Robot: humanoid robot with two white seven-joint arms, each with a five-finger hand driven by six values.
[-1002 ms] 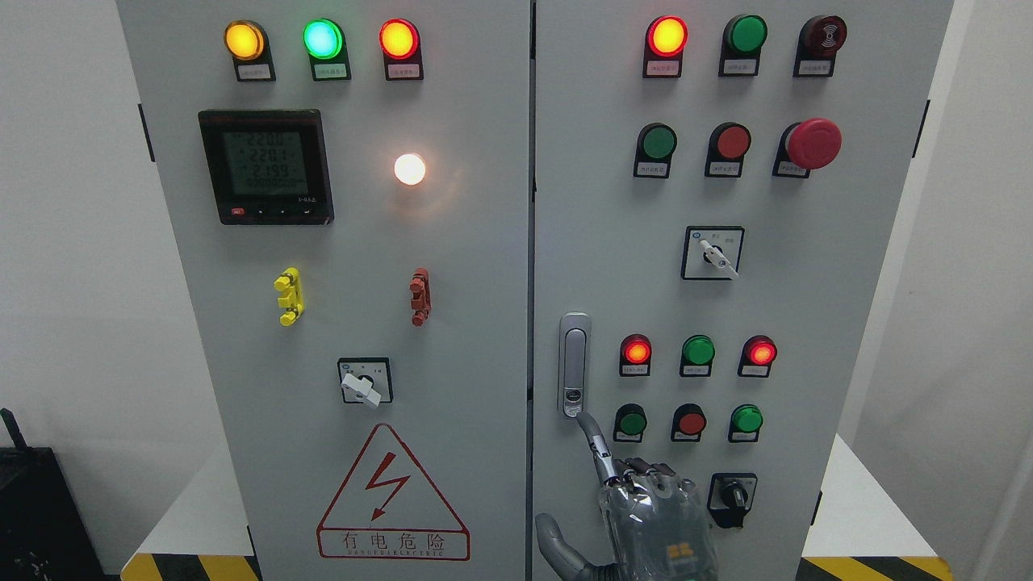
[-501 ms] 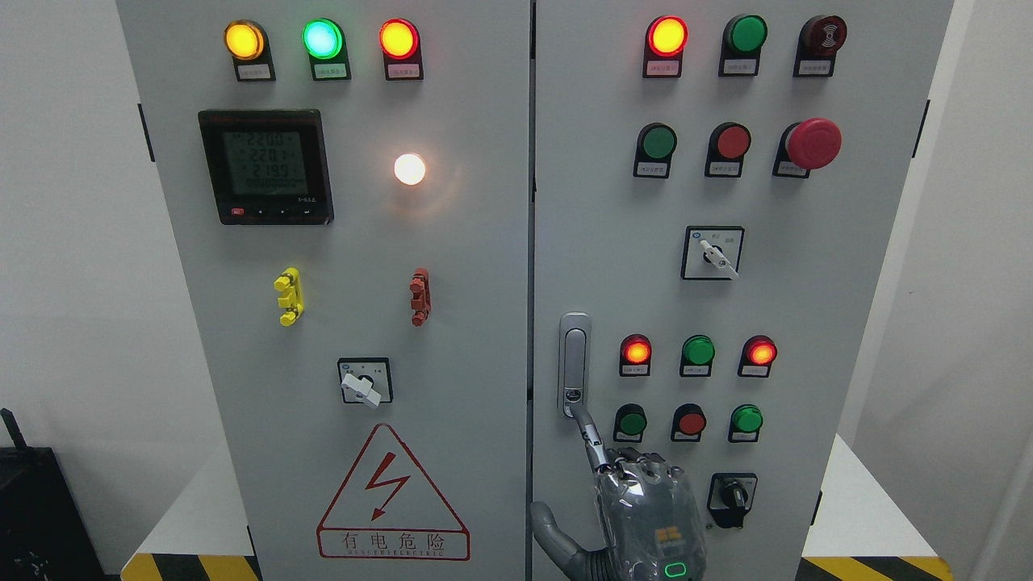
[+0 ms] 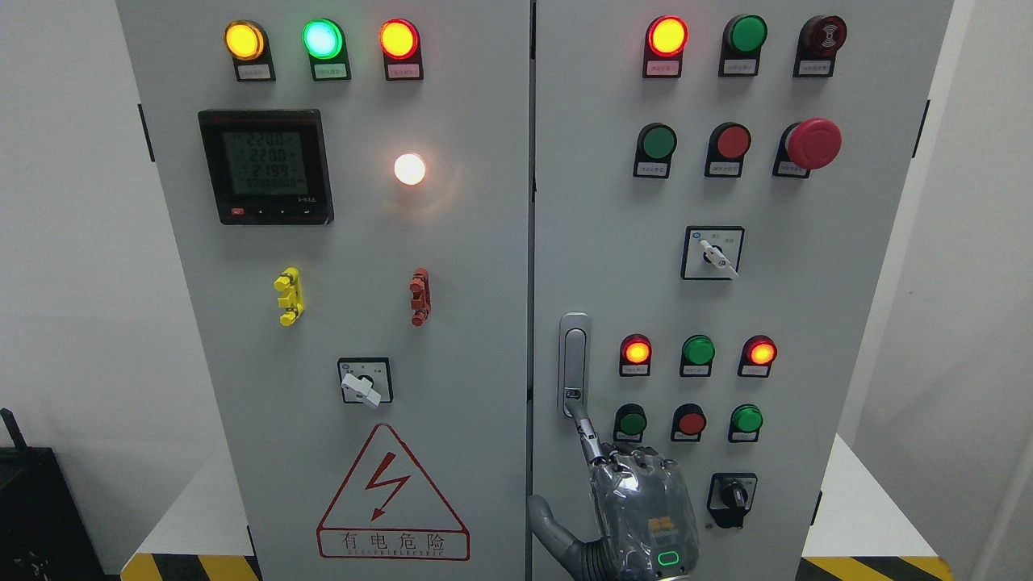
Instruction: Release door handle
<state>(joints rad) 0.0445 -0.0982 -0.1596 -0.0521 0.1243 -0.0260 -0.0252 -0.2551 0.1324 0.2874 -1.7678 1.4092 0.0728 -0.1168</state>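
The door handle is a slim grey upright bar set flush in its recess on the right door of the cabinet. It stands straight above the index finger of the right robot hand, hard by the door's inner edge. The fingertip meets the handle's lower end, just under its small round lock; whether it presses there or only touches cannot be told.

The robot hand comes up from the bottom edge with its back to the camera. Only the index finger is stretched out, slanting up and to the left. The other fingers are curled at the knuckles, and the thumb sticks out to the lower left, across the dark seam between the doors. Nothing is held, and no finger wraps round the handle.

Just right of the index finger sit a green button and a red button, close above the knuckles. A black rotary switch lies just right of the robot hand, level with its back.

To the left, beyond the seam, the left door is bare grey plate down to the red warning triangle, so that side is the roomier. Above the handle the right door is plain up to the top row of lamps.

Far right, past the cabinet's outer edge, a white floor shows with a yellow-and-black striped border.
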